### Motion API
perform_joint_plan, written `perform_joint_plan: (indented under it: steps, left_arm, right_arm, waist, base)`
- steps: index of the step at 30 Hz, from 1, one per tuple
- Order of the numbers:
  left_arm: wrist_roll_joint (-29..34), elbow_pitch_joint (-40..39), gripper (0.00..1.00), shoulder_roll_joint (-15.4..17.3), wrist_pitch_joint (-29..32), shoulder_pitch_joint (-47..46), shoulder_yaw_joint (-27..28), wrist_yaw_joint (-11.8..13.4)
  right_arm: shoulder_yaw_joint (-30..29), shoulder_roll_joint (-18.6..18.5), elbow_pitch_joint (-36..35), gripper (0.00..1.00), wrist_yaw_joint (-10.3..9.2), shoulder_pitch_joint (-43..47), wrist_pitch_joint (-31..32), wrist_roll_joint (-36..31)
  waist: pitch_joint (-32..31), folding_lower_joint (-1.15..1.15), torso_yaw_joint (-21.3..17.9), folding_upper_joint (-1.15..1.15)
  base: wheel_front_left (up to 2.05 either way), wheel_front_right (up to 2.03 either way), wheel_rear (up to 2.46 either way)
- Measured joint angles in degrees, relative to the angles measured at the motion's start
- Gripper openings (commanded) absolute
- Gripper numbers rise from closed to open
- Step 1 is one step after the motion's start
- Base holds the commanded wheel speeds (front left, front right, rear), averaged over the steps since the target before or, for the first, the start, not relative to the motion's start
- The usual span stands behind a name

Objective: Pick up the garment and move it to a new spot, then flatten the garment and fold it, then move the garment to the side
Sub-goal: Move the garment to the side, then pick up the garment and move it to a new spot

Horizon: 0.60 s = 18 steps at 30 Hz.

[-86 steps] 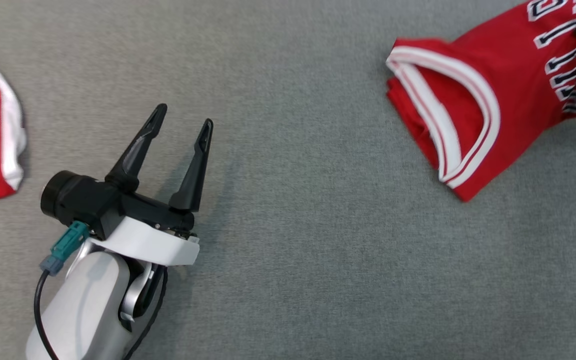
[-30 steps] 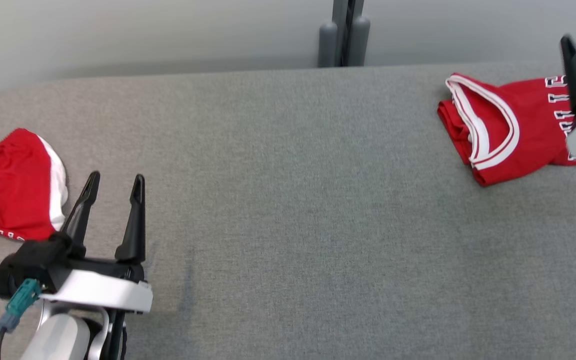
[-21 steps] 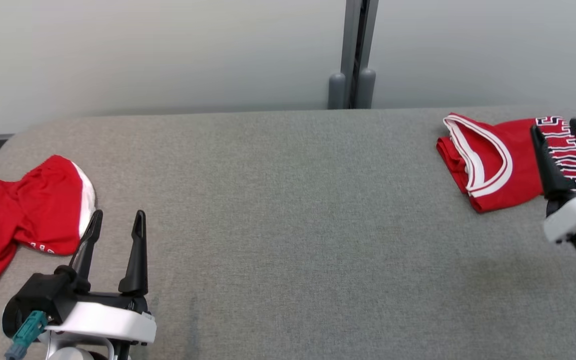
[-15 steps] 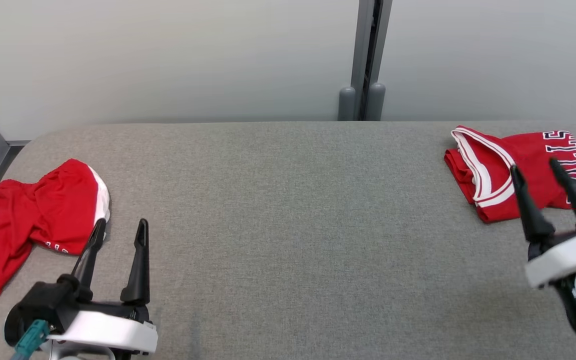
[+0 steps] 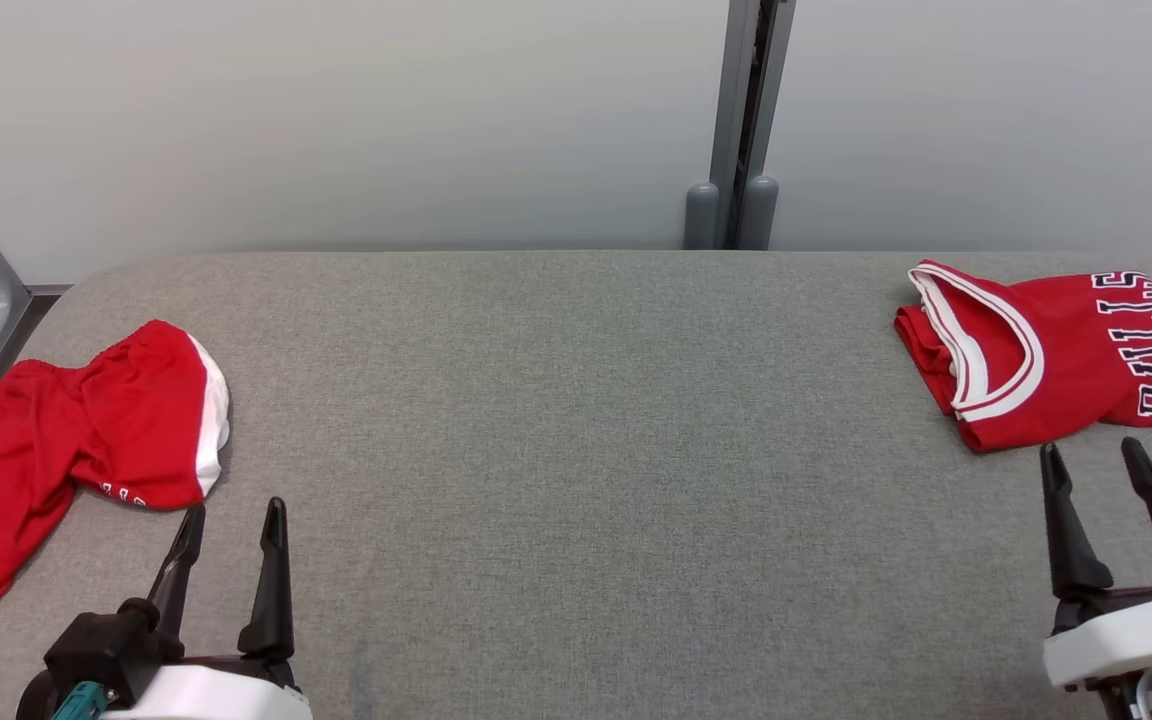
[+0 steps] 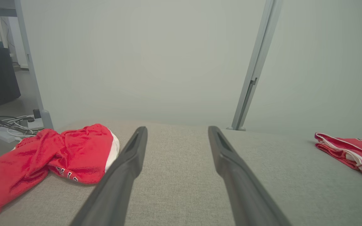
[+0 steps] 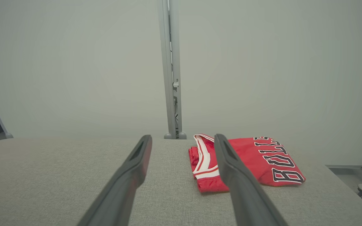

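Note:
The garment (image 5: pixel 1056 350), a red jersey with white striped trim and black "BULLS" lettering, lies folded flat at the far right of the grey table; it also appears as the garment (image 7: pixel 256 160) ahead of my right fingers and the garment (image 6: pixel 350 152) far right. My right gripper (image 5: pixel 1091 455) stands open near the front right, a short way in front of the jersey, touching nothing. At the front left my left gripper (image 5: pixel 234 512) is open and empty, just right of the red shorts.
Red shorts (image 5: pixel 66 440) with white side panels lie crumpled at the table's left end, draping over its edge. A grey post (image 5: pixel 741 120) stands behind the table's back edge (image 5: pixel 536 255) against a pale wall. Cables (image 6: pixel 2 121) lie on the floor far left.
The head camera tilted up, bringing the back wall and whole table into view. My right gripper drew back off the jersey toward the front edge. Left gripper also sits nearer the front.

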Motion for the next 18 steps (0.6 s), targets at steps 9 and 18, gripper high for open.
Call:
perform_joint_plan:
  steps: [9,18]
  left_arm:
    - [3.3,4.1,1.00,-2.7,0.0,-0.3,2.7,-2.9]
    - [5.0,5.5,1.00,-4.3,0.0,-1.2,4.5,-4.5]
  right_arm:
    - [0.1,1.9,-1.1,1.00,0.00,1.0,0.0,-1.7]
    - [0.8,2.1,-0.5,1.00,0.00,0.9,0.0,-1.6]
  waist:
    - [0.1,0.00,-0.8,0.00]
    - [0.4,0.00,-0.5,0.00]
  base:
    - [0.00,0.00,0.00]
    - [0.00,0.00,0.00]
